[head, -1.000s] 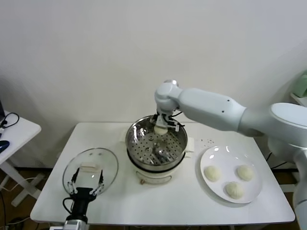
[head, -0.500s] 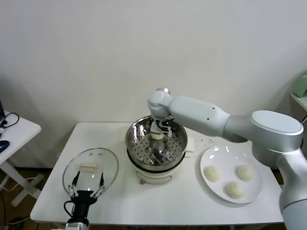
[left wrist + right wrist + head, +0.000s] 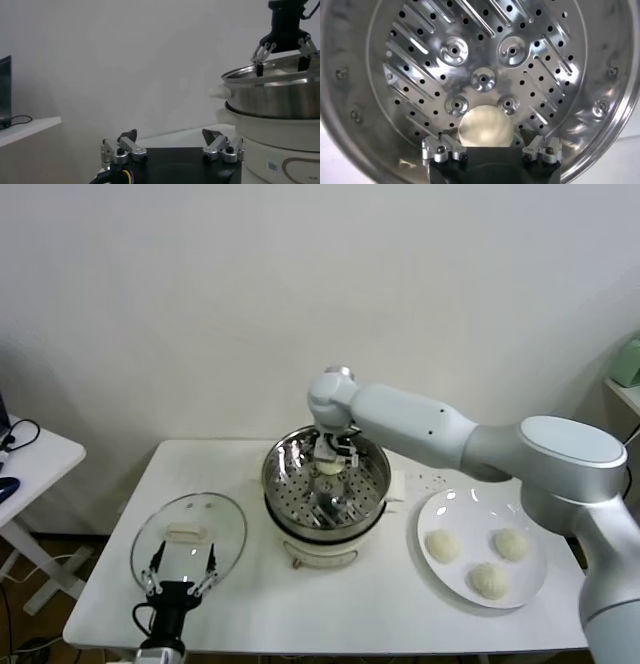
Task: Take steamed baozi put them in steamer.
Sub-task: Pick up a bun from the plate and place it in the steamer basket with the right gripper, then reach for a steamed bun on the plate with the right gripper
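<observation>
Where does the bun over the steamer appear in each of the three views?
Head view: the bun sits at the right end effector, inside the steamer, far side.
Left wrist view: hidden behind the steamer's wall.
Right wrist view: bun between the open fingers.
Shared landmark: the steamer.

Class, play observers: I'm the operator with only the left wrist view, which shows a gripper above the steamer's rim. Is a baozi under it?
Observer: Yes. The right wrist view shows one baozi down at the steamer floor, between the right gripper's open fingers.
Operator: How many are outside?
Observer: The head view shows three other baozi on the white plate.
Operator: Where is my own gripper?
Observer: The left gripper hovers open over the glass lid.
</observation>
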{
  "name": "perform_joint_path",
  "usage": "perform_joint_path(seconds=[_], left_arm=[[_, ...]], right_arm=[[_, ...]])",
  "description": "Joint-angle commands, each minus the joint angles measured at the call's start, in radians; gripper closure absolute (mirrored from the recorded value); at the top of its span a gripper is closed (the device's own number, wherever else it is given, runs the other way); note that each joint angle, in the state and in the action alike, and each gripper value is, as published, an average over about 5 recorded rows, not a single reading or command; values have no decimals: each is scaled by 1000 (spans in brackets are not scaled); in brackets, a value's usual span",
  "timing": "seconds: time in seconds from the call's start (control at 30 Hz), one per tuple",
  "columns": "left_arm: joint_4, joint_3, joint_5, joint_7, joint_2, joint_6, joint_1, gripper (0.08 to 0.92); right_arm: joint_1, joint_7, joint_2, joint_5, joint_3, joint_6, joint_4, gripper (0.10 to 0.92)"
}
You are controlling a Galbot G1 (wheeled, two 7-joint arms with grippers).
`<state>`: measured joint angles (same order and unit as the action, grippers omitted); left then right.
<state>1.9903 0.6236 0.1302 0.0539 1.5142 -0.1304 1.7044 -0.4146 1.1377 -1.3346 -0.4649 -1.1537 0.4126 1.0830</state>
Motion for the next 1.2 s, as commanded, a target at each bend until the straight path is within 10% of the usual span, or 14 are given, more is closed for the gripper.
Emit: perform_joint_path(seconds=[0.03, 0.47, 1.2], left_arm=[[-1, -3, -1, 1, -3, 5, -7, 177], [15, -11, 4, 18, -18, 28, -28, 177], [35, -4, -27, 53, -20, 19, 17, 177]], right_arm=[[-189, 39, 127, 199, -77, -19, 169, 203], [-449, 36, 496, 931, -337, -377, 243, 203], [38, -68, 831, 815, -167, -527, 264, 203]])
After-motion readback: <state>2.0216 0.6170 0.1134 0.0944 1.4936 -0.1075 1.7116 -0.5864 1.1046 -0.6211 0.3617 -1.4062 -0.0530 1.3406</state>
